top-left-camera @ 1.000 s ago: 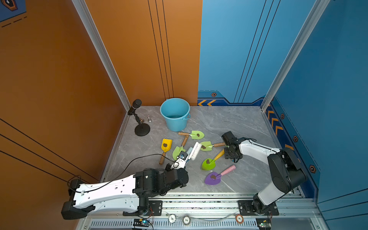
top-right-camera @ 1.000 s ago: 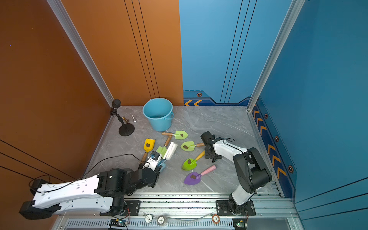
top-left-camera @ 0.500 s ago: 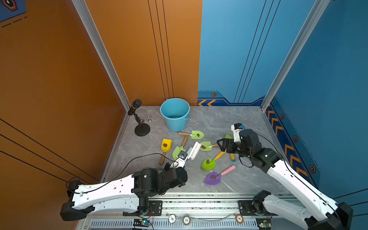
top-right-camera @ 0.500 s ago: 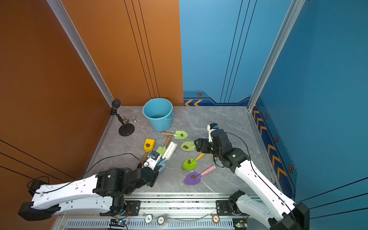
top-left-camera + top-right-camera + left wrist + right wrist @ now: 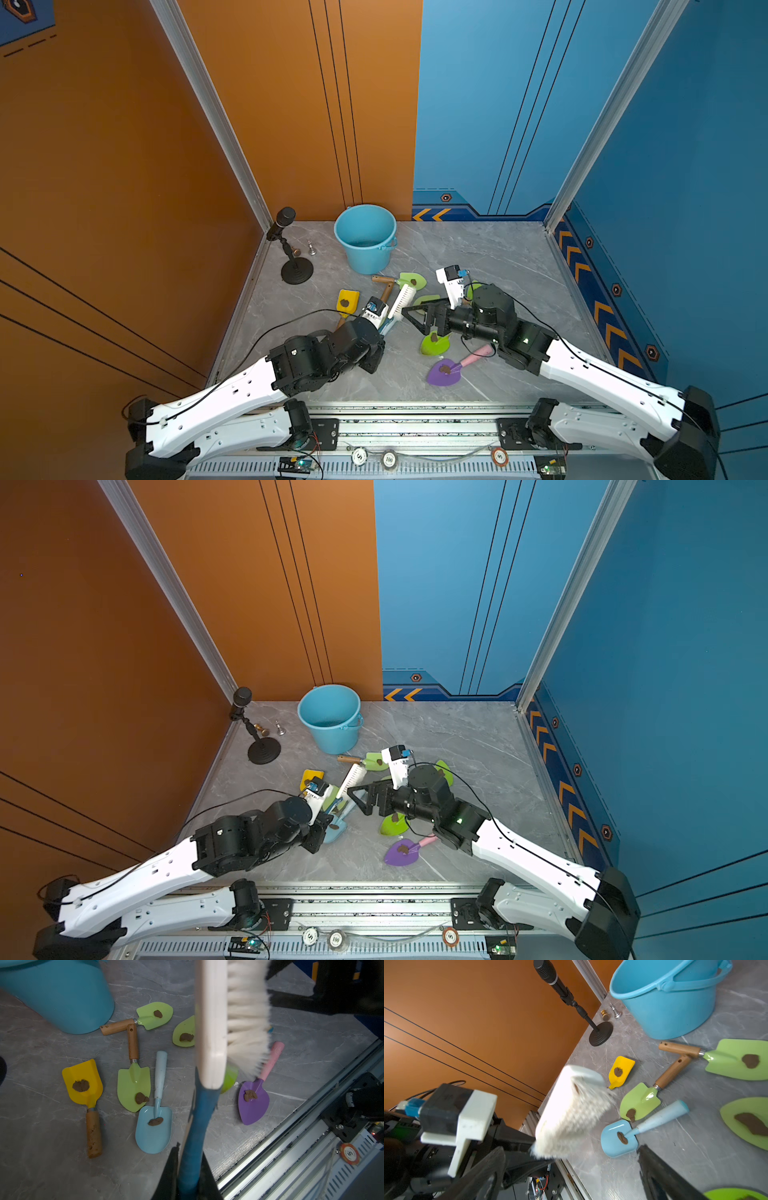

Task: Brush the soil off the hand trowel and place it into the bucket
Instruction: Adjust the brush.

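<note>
Several hand trowels lie on the grey table in front of the light-blue bucket [image 5: 365, 237] [image 5: 330, 717]. Among them are a yellow trowel [image 5: 347, 300], a light-blue trowel [image 5: 153, 1126] [image 5: 618, 1138], a purple trowel [image 5: 444, 372] and green ones [image 5: 134, 1084]. Each blade carries a lump of soil [image 5: 155, 1121]. My left gripper [image 5: 384, 324] [image 5: 191, 1157] is shut on the blue handle of a white brush [image 5: 402, 300] [image 5: 571, 1109], held above the trowels. My right gripper [image 5: 415, 318] [image 5: 571, 1167] hovers open, right of the brush head, holding nothing.
A black microphone stand [image 5: 291, 257] and two small metal pieces [image 5: 311, 248] stand left of the bucket, near the orange wall. A metal rail [image 5: 415, 415] runs along the table's front edge. Blue walls close the right half of the back and the right side.
My right gripper has opened wide and moved left from the green trowel's handle toward the brush head. The left gripper and the brush have hardly moved.
</note>
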Robot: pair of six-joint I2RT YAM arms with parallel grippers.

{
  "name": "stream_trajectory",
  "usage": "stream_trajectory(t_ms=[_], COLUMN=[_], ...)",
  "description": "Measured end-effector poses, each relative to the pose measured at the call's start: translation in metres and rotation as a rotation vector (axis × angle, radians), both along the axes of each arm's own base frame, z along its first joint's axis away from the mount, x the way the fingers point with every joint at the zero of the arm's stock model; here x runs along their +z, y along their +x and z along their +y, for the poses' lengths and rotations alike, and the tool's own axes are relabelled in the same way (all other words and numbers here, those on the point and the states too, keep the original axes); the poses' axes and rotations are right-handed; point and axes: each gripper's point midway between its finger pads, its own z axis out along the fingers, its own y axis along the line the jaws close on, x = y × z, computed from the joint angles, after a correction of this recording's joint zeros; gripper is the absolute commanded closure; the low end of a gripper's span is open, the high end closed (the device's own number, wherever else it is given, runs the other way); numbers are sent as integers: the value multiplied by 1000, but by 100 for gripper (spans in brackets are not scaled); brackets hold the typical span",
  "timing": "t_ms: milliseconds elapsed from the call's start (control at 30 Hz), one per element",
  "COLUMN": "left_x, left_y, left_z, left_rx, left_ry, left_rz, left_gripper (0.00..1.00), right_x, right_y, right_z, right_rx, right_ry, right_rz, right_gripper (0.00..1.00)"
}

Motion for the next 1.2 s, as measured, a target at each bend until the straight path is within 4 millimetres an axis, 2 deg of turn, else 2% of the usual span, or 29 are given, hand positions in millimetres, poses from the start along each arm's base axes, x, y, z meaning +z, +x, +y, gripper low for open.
stream_trajectory(t_ms=[100,167,300,367,467,567,667,833,900,933,967,1000,1067,1100,1200], left_x=[0,-1,-5,-2,0,1,2,6,3,2,3,3,5,9,25], left_y=[-1,-2,0,4,10,17,23,30,33,36,37,39,42,45,53], left_z=[-5,-8,-16,-17,-18,-21,-24,-30,-31,-32,-32,-31,-31,-31,-27], left_rx=[-29,-47,-65,-58,-44,-29,-21,-41,-46,-50,-58,-69,-84,-95,-116], left_ry=[-8,-7,3,1,-2,-13,-20,-30,-24,-27,-32,-40,-78,-116,-224], left_rz=[9,14,21,19,21,18,11,8,13,15,18,24,48,60,78], left_gripper=[100,100,100,100,100,100,100,100,100,95,82,63,38,28,16], right_x=[4,5,8,3,-1,0,2,2,12,16,17,17,15,11,0], right_y=[12,20,42,52,61,63,58,55,54,55,55,56,58,60,68], right_z=[12,19,27,23,15,12,9,1,5,5,5,6,6,6,6], right_rx=[-5,-12,-45,-68,-101,-113,-114,-154,-162,-171,-177,-183,-181,-179,-166], right_ry=[7,3,1,-5,-5,4,9,25,76,90,93,97,79,63,17], right_rz=[-5,2,22,43,70,85,88,99,114,106,103,102,81,73,64], right_gripper=[4,11,38,40,32,32,40,66,72,75,76,78,80,81,83])
